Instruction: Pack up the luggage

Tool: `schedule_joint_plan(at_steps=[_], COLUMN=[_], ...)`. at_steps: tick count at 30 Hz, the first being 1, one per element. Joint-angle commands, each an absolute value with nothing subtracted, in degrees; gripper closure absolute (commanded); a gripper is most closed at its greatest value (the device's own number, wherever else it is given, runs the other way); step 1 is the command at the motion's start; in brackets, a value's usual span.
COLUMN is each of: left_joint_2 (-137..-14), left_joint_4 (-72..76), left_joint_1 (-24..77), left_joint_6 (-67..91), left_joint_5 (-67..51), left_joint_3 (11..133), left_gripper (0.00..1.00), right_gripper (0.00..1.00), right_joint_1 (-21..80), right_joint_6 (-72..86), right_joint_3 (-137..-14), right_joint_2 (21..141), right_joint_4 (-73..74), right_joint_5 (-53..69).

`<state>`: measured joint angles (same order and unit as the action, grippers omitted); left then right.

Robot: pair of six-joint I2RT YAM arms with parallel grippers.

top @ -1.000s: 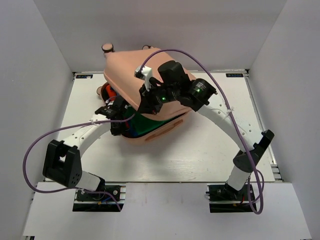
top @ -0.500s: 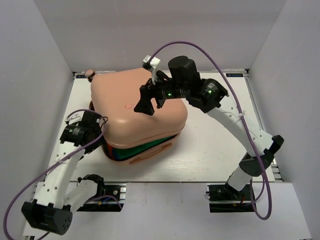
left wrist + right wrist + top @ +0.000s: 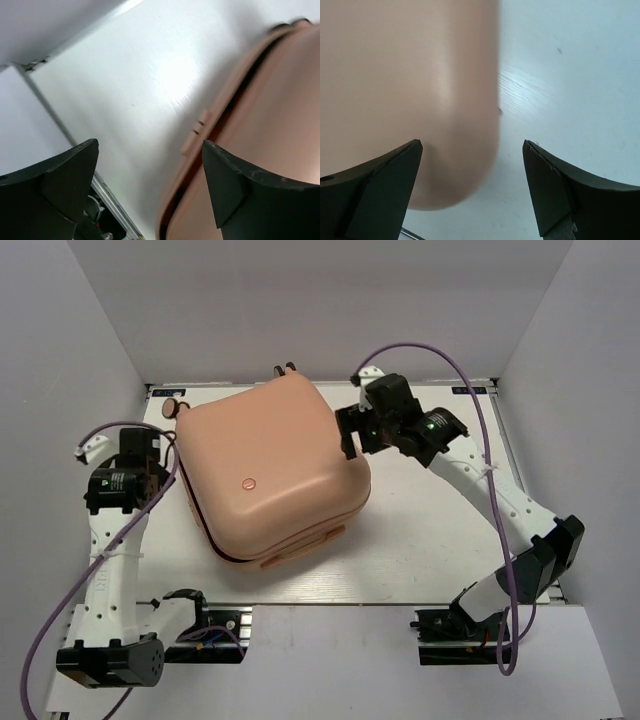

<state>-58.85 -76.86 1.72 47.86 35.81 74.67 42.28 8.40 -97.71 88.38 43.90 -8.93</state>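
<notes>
The pale pink luggage [image 3: 265, 475] lies in the middle of the white table [image 3: 430, 530] with its lid down over the lower half. My left gripper [image 3: 156, 464] hangs open just left of it, not touching. In the left wrist view the open left gripper [image 3: 150, 145] frames bare table, with the luggage [image 3: 280, 125] and its dark seam at the right. My right gripper [image 3: 350, 436] is open beside the lid's far right corner. Seen from the right wrist, that gripper [image 3: 472, 144] holds nothing, and the rounded shell [image 3: 405, 75] lies under its left finger.
Two small wheels [image 3: 181, 407] [image 3: 283, 368] stick out at the luggage's far side. White walls close in the table at the left, right and back. A metal rail [image 3: 112, 200] runs along the table's left edge. Purple cables loop off both arms.
The lid has dropped shut over the green contents, which no longer show. Both grippers opened and let go. The left arm swung out to the left, and the right one pulled back to the right.
</notes>
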Motion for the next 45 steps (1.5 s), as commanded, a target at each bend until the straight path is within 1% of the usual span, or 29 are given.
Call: schedule_joint_plan(at_steps=[1,2,3,4,5,7,8,9,10,11,12,13,16,18,19,21,22,25,27,29,30,32,33,34,35,37,38,41,45], left_joint_2=[-60.20,-61.08,-62.56,-63.36,-65.63,-67.40,-68.89,-70.39,-71.01,-72.23,-73.55,-74.26,-76.64,-77.95,-78.39,-79.71,-80.24,-82.35,-83.93,-85.24,-85.43,-86.04,-86.31,-86.40,-87.35,-88.32,-89.98,-93.07,-94.83], left_joint_4=[-86.68,-83.18,-80.45,-78.42,-76.66,-74.11,-73.48,-72.87,-70.43,-69.53,-68.22,-66.99,-63.91,-62.23,-60.57,-59.51,-59.24,-56.70,-56.08,-56.07,-55.90,-55.99,-55.46,-55.29,-55.11,-54.67,-55.02,-56.25,-57.57], left_joint_1=[-4.38,-5.53,-7.54,-9.30,-10.71,-11.51,-11.86,-11.87,-11.69,-11.78,-11.78,-11.69,-10.55,-8.11,-7.56,-4.51,-3.96,-0.26,5.51,9.82,9.84,14.40,15.63,19.91,21.43,26.78,27.85,33.55,36.64], left_joint_6=[40.54,39.82,38.77,38.59,38.58,38.58,38.93,38.94,39.11,39.29,39.37,39.37,39.11,38.85,38.85,38.59,38.58,38.93,39.11,40.69,41.30,42.80,43.50,43.85,44.73,45.61,46.49,46.59,45.79], left_joint_5=[34.56,26.71,24.54,21.30,19.09,16.63,15.83,13.99,13.28,12.84,11.27,10.64,8.79,8.44,7.92,7.21,6.16,4.84,4.14,4.04,3.69,2.73,2.72,2.55,2.72,2.90,3.34,4.48,4.40], left_joint_3=[73.93,70.00,68.66,66.38,64.36,61.63,61.00,59.43,58.98,58.37,57.23,56.78,55.46,54.93,54.58,54.67,54.58,55.19,55.63,56.25,56.34,56.95,57.21,57.48,58.87,60.11,61.94,66.96,71.45], left_gripper=[0.06,0.12,0.15,0.20,0.32,0.44,0.49,0.56,0.58,0.61,0.65,0.67,0.70,0.72,0.76,0.79,0.83,0.87,0.89,0.93,0.93,0.95,0.97,0.97,0.97,0.98,0.98,0.99,1.00], right_gripper=[0.14,0.28,0.34,0.49,0.59,0.70,0.81,0.83,0.88,0.98,1.00,1.00,1.00,1.00,1.00,1.00,1.00,1.00,1.00,1.00,1.00,1.00,1.00,1.00,1.00,1.00,1.00,1.00,1.00], right_joint_1=[38.42,37.02,36.31,35.43,35.07,35.15,35.24,35.16,35.33,35.07,35.16,35.24,35.24,35.16,34.98,35.07,34.89,34.02,33.14,31.30,30.94,28.67,28.04,27.52,25.94,24.53,24.09,22.07,19.69], right_joint_6=[12.56,12.74,12.74,11.00,8.03,2.92,1.60,1.15,-1.73,-1.93,-1.93,-2.72,-2.90,-2.38,-2.37,-0.98,-0.53,3.16,5.78,8.33,8.35,12.29,13.87,16.50,17.57,20.91,21.61,23.37,24.26], right_joint_3=[-91.33,-90.01,-87.56,-85.19,-84.12,-80.78,-79.29,-78.67,-77.62,-76.91,-76.64,-76.64,-77.60,-78.40,-79.01,-79.54,-79.54,-79.36,-80.85,-82.78,-83.58,-86.30,-87.44,-92.32,-93.94,-100.41,-101.50,-103.09,-103.01], right_joint_2=[83.60,83.06,82.88,81.75,81.30,80.16,79.90,79.63,79.28,79.45,79.89,80.07,81.64,83.05,83.23,83.50,83.41,83.67,85.15,87.09,88.32,90.61,93.49,94.73,97.10,99.74,100.89,101.16,100.46], right_joint_4=[43.60,43.25,42.98,41.50,41.22,40.78,40.35,39.82,39.99,39.64,39.73,39.81,39.99,39.82,39.81,38.77,37.72,35.68,35.94,36.39,37.34,40.32,41.73,43.05,48.37,51.40,54.46,55.63,56.25], right_joint_5=[-13.80,-11.28,-8.20,-4.69,-0.66,4.90,7.97,11.91,14.56,15.20,15.81,19.21,22.57,22.50,21.89,19.08,16.90,9.07,4.85,3.35,2.82,1.24,-2.60,-4.12,-7.18,-10.19,-10.89,-12.65,-13.62])
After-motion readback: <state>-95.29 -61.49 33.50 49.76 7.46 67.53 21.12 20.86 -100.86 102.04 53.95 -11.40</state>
